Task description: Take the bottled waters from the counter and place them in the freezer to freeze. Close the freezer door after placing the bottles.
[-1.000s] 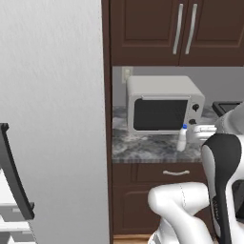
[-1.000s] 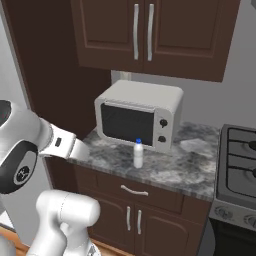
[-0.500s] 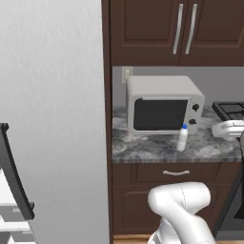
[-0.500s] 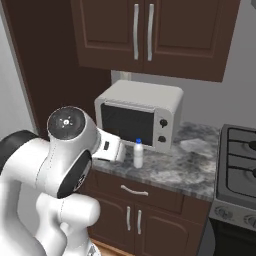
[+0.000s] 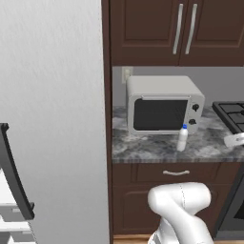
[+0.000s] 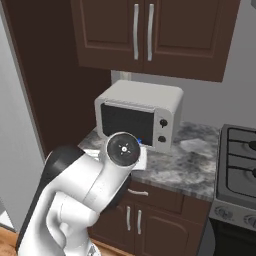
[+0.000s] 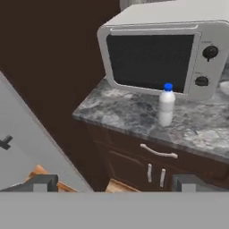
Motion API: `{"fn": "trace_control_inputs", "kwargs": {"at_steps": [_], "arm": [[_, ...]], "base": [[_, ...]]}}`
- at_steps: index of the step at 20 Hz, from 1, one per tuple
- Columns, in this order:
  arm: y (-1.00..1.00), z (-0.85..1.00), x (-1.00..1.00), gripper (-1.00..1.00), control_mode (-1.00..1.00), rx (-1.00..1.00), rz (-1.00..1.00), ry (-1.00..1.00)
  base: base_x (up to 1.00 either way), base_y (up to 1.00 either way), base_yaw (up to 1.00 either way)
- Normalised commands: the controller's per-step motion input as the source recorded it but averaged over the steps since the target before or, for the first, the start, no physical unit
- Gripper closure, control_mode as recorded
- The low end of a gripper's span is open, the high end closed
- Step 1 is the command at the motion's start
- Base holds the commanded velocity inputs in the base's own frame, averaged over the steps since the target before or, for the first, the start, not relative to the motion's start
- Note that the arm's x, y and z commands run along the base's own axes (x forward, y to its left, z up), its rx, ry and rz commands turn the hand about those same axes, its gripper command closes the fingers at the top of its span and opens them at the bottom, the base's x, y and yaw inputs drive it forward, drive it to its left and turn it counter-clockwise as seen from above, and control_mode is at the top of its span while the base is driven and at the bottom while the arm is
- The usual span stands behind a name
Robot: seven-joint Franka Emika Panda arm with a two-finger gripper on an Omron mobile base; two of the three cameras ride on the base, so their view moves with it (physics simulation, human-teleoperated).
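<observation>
The gripper [image 7: 112, 181] stands wide open and holds nothing; its two dark fingertips [image 7: 40, 182] sit far apart, well short of the counter [image 7: 134, 117]. Ahead of it, a blue-capped water bottle [image 7: 166, 105] stands upright on the counter near its front edge, just in front of the microwave [image 7: 161, 53] and below its knobs. The bottle [image 5: 182, 138] stands alone on the marble. The stove [image 6: 240, 170] adjoins the counter's right end, and a tall dark brown panel borders its left end.
</observation>
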Motion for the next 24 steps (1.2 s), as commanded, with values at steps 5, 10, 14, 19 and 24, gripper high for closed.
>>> {"fn": "trace_control_inputs", "kwargs": {"at_steps": [5, 10, 14, 19, 24], "arm": [[-0.01, -0.29, 0.45, -1.0, -1.0, -0.01, 0.19, -0.19], [-0.02, -0.28, 0.41, -1.0, -1.0, 0.0, 0.2, -0.36], [-0.23, -0.21, 0.28, -1.0, -1.0, 0.0, 0.2, -0.48], [-0.11, -0.06, 0.04, -1.0, -1.0, 0.0, 0.08, -0.09], [0.0, -0.07, 0.04, -1.0, -1.0, 0.0, 0.0, 0.05]], "base": [[0.0, 0.0, 0.0], [0.0, 0.0, 0.0], [0.0, 0.0, 0.0], [0.0, 0.0, 0.0], [0.0, 0.0, 0.0]]}}
